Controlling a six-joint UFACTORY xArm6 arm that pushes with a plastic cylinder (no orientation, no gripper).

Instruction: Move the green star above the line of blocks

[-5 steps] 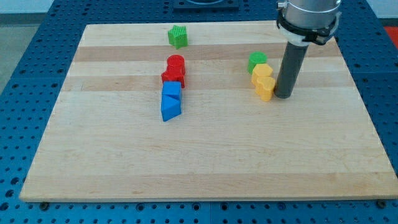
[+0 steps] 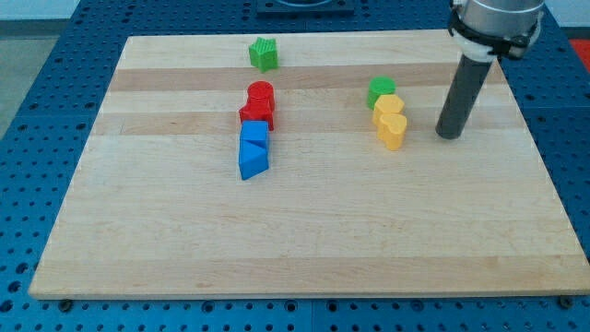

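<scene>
The green star (image 2: 264, 53) sits near the view's top, left of centre, above a line of blocks: a red cylinder (image 2: 261, 93), a red block (image 2: 254, 114), a blue cube (image 2: 255, 135) and a blue wedge-like block (image 2: 252, 161). My tip (image 2: 448, 136) rests on the wooden board (image 2: 304, 240) far to the view's right of the star, a short gap to the right of the yellow blocks. It touches no block.
A second short line stands right of centre: a green cylinder (image 2: 381, 90), a yellow block (image 2: 388, 109) and a yellow heart-like block (image 2: 393, 130). The board's right edge lies beyond my tip. A blue perforated table surrounds the board.
My tip has moved to the view's right, away from the yellow blocks it stood next to. No block has visibly moved.
</scene>
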